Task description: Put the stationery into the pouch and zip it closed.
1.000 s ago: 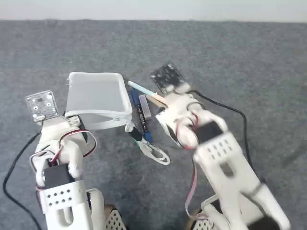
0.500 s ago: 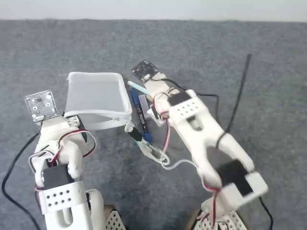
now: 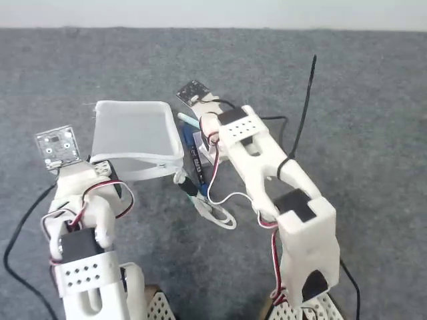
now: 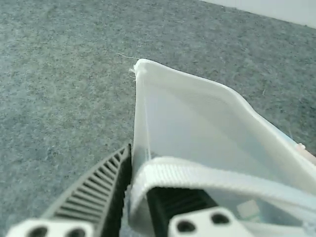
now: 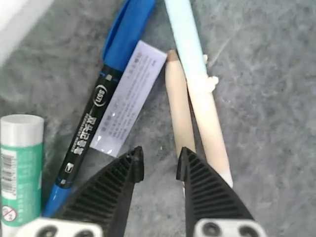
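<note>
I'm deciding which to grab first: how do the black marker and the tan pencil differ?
The marker is thick, black with a blue cap; the pencil is thin and plain tan. The marker lies beside a white labelled piece; the pencil beside a pale blue pen. Both lie flat on the grey carpet, outside the pouch.

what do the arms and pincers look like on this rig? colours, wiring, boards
Left arm and right arm: white printed-plastic shells, black servo blocks, hole-patterned panels near the bases, looped red and white wires, a black cable trailing off each. Small square circuit boards sit at the wrists. Left pincer and right pincer have dark ribbed fingers on white mounts.
</note>
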You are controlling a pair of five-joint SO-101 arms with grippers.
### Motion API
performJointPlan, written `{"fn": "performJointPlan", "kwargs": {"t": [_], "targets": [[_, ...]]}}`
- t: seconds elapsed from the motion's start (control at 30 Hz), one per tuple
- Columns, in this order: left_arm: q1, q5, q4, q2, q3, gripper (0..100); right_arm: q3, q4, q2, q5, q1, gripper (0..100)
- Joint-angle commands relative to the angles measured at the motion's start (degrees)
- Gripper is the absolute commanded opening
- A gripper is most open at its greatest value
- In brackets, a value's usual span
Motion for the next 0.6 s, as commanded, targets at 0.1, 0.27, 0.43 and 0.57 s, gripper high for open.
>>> {"fn": "performJointPlan", "kwargs": {"t": [0.1,0.27,0.43,0.57], "targets": [[-0.4,0.8,0.4,-1.3,-3.5,1,-6.3,1.1,0.6,0.4,2.3,11.3],[-0.4,0.8,0.4,-1.3,-3.5,1,-6.5,0.9,1.0,0.4,3.0,11.3],[-0.4,0.7,0.4,-1.3,-3.5,1,-6.3,1.1,1.3,0.7,3.0,11.2],[-0.4,0.7,0.5,-1.3,-3.4,1,-6.6,1.6,3.3,0.8,2.9,11.1]]}}
